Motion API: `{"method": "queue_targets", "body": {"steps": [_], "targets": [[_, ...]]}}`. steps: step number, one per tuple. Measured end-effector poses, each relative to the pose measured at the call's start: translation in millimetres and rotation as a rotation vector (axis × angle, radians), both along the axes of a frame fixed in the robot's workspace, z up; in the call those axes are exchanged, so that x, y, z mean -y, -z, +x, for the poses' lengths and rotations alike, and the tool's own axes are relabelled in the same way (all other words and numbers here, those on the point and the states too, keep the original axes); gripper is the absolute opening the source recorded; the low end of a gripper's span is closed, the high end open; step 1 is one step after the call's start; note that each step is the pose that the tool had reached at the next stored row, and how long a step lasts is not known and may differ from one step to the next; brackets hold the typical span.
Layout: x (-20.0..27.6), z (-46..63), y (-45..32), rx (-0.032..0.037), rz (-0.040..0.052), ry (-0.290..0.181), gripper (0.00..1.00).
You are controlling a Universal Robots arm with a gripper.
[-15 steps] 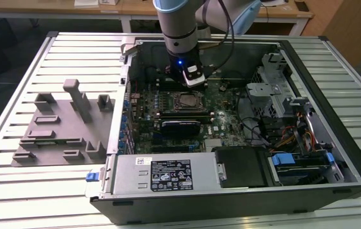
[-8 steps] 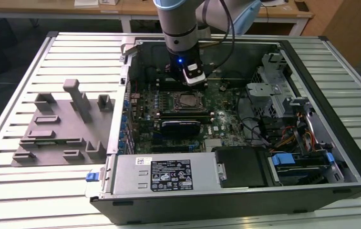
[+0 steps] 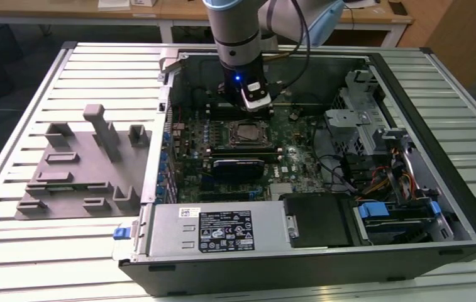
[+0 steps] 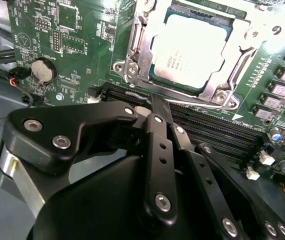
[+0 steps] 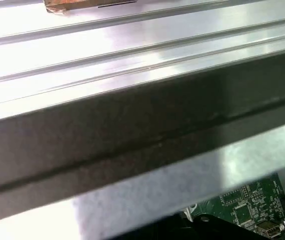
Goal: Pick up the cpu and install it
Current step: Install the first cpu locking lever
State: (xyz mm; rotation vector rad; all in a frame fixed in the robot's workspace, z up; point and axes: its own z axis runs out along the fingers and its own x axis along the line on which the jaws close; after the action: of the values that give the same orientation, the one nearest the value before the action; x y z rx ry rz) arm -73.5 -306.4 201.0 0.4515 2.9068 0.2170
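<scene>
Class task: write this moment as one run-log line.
arm: above open computer case | gripper: shut, empty | cpu: seated in socket on motherboard | gripper beside socket, over memory slots

An open computer case (image 3: 439, 207) is laid on the surface (image 3: 19, 251), with a motherboard (image 3: 292, 163) seated inside it. The cpu (image 3: 246, 133) is set in the socket at the board's middle. A power supply box (image 3: 212, 229) is placed at the case's near edge. A fixture block (image 3: 78, 170) is placed at the exterior view's left of the case.
</scene>
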Motion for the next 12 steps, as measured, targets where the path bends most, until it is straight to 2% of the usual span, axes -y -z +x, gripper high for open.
{"method": "queue_targets", "body": {"steps": [2, 7, 9, 12], "targets": [[0.0, -0.3, -0.2, 0.0033, 0.0001, 0.002, 0.11], [0.0, -1.5, -0.2, 0.0364, 0.0000, 0.009, 0.11], [-0.1, -3.3, 0.0, 0.0432, -0.0001, 0.015, 0.11], [-0.9, -7.2, 0.5, 0.0498, -0.0001, 0.023, 0.11]]}}
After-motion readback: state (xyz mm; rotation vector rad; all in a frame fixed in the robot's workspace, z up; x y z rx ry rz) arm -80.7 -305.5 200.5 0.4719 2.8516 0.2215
